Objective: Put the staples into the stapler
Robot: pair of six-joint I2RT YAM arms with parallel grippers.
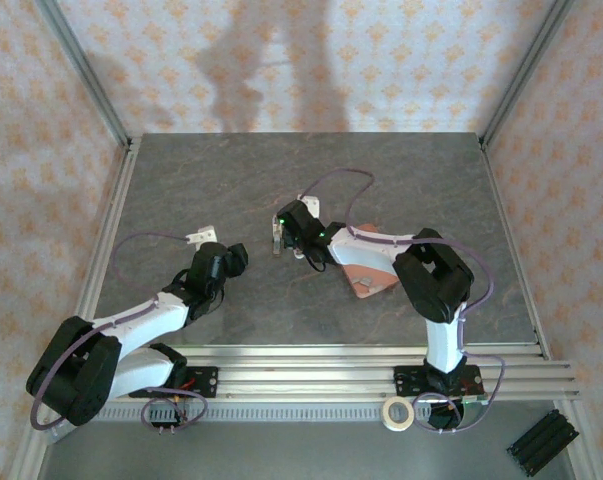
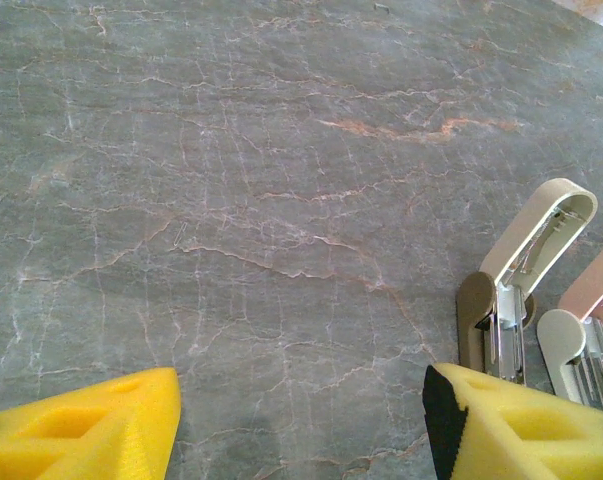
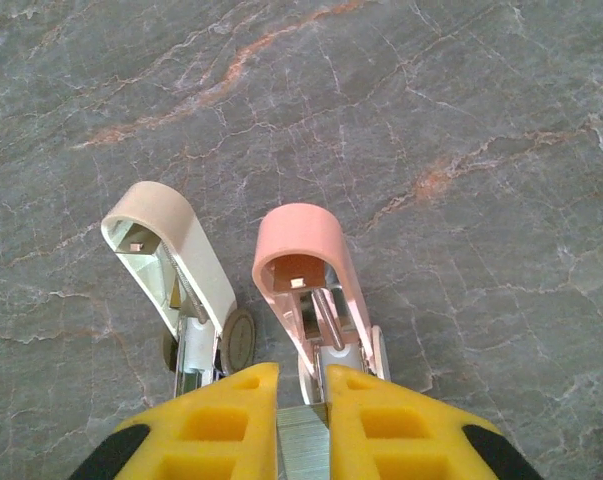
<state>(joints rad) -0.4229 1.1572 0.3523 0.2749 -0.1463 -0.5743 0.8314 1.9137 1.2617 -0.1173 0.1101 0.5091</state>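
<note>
Jaws of the right gripper point(image 3: 302, 395) are pinched nearly together on the staples point(image 3: 303, 450), a small grey ridged block wedged between the yellow fingers point(image 3: 216, 420). From where I stand, that block sits right at the near, hinged end of the stapler point(image 3: 311, 290). It lines up with the silvery channel inside the pink arm point(image 3: 303, 235). I cannot tell whether the block actually touches the channel. The stapler is splayed open on the table. A second stapler, with a cream arm point(image 3: 171, 240), is just beside the pink one, on the left in the wrist view, and both rounded tips point away from the fingers.

The left gripper point(image 2: 301, 400) hangs over bare stone with its jaws spread wide and nothing between them. In its wrist view the staplers lie off to one side, close by the tip of the right-hand finger point(image 2: 511, 420) and outside the gap.

From above, the right gripper point(image 1: 280, 238) reaches in toward the middle of the grey marbled table point(image 1: 181, 180). The left gripper point(image 1: 231, 260) is near it, but they are apart. A salmon-pink tray point(image 1: 373, 280) lies under the right arm's forearm. A roll of tape point(image 1: 398, 412) rests on the rail by that arm's base.
</note>
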